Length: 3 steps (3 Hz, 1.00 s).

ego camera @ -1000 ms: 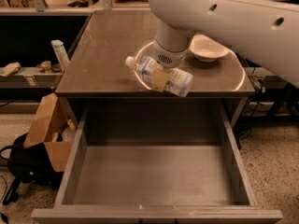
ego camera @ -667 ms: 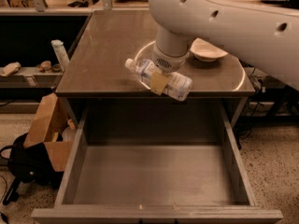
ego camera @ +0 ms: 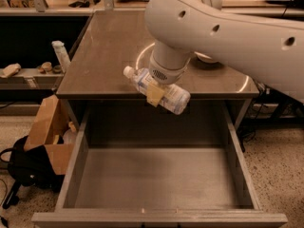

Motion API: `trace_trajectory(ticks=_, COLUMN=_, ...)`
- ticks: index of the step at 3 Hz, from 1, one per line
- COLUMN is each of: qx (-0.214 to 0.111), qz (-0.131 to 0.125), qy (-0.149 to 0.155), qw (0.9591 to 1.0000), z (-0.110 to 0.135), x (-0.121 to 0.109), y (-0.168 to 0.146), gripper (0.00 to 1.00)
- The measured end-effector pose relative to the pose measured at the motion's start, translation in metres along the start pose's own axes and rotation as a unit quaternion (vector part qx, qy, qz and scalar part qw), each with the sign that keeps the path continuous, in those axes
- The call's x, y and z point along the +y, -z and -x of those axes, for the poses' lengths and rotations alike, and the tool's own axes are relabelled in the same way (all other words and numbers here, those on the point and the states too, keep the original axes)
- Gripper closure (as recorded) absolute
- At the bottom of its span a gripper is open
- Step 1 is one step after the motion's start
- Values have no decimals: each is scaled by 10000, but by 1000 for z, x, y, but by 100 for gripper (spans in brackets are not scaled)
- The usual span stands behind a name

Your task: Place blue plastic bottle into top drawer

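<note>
cardboard box point(ego camera: 45, 137): brown and floppy, on the floor left of the drawer
tabletop point(ego camera: 104, 46): flat, dark brown, slight sheen
blue plastic bottle point(ego camera: 140, 80): clear ribbed plastic, white cap, lying tilted in the air over the tabletop's front edge
gripper point(ego camera: 156, 93): pinching the bottle round its middle, tan pad showing
top drawer point(ego camera: 240, 165): pulled open, smooth grey floor, low walls
step: carrying it over, I'd say
next: needs moving forward and down, then let go

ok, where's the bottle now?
Centre of the camera view: the bottle hangs sideways in the gripper, at the table's front edge, above the back of the open drawer.
</note>
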<state>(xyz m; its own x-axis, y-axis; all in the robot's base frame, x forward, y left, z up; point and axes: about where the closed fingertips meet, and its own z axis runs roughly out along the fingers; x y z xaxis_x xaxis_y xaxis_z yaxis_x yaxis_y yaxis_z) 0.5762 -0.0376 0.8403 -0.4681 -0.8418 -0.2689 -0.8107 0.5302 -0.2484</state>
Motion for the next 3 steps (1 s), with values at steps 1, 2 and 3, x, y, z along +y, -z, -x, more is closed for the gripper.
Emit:
trace_trajectory(ticks=1, qx=37, qz=32, qy=-240, qw=9997, z=-3, x=23, y=1, gripper=100)
trace_trajectory(ticks=2, qx=61, qz=56, qy=-636, qw=9979, z=-9, x=49, y=4, gripper=100)
trace_trajectory(ticks=3, qx=71, qz=71, qy=-976, qw=9952, z=-14, x=72, y=5, gripper=100)
